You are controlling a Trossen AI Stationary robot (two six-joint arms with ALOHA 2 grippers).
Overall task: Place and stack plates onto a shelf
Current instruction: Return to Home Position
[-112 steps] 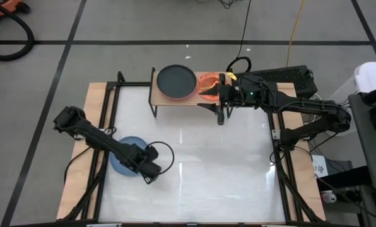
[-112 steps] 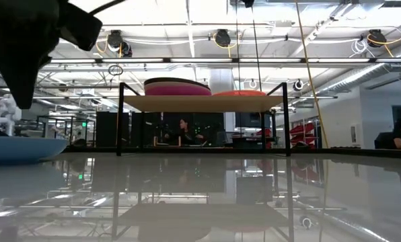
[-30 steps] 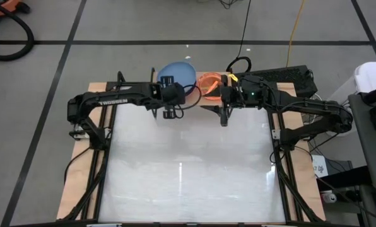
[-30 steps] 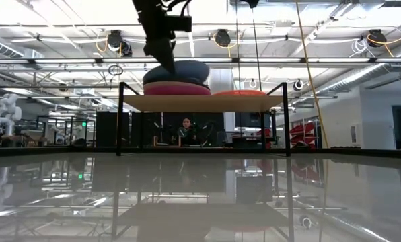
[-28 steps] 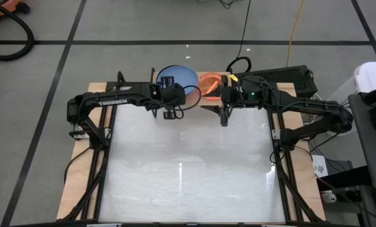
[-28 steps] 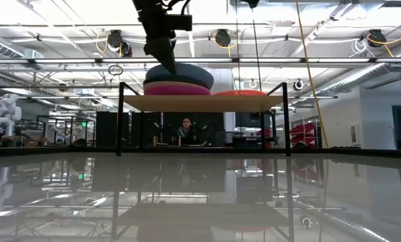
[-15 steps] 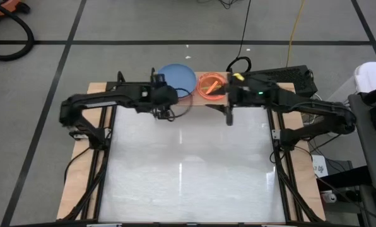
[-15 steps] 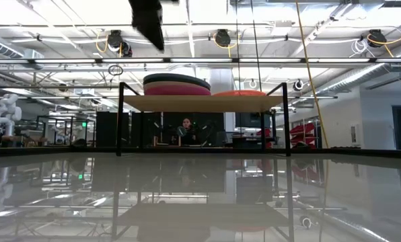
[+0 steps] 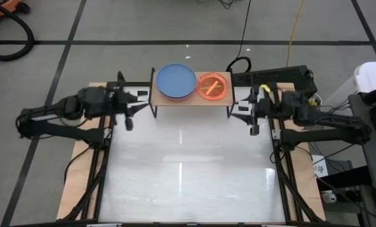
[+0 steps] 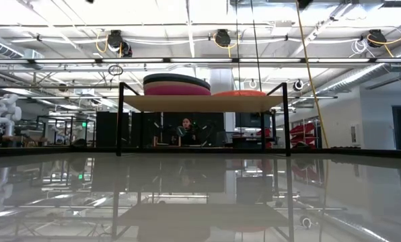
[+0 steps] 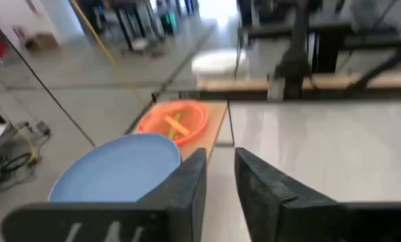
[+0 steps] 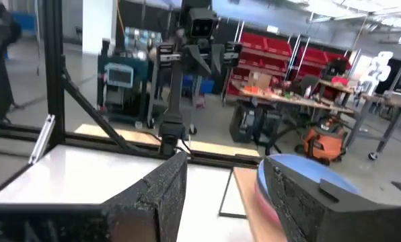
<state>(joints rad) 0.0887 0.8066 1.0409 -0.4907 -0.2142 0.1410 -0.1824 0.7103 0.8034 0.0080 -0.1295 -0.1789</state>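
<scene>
The blue plate (image 9: 176,81) is lying on top of the stack on the 9 o'clock half of the shelf (image 9: 194,101), with a magenta plate (image 10: 177,89) showing beneath it. An orange plate (image 9: 213,86) is occupying the 3 o'clock half. The left gripper (image 11: 219,154) is hovering off the shelf's 9 o'clock end, fingers narrowly parted, gripping nothing. The right gripper (image 12: 222,160) is hovering off the 3 o'clock end, fingers spread wider, empty.

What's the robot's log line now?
blue plate: stacked on shelf | left gripper: open, empty | right gripper: open, empty
</scene>
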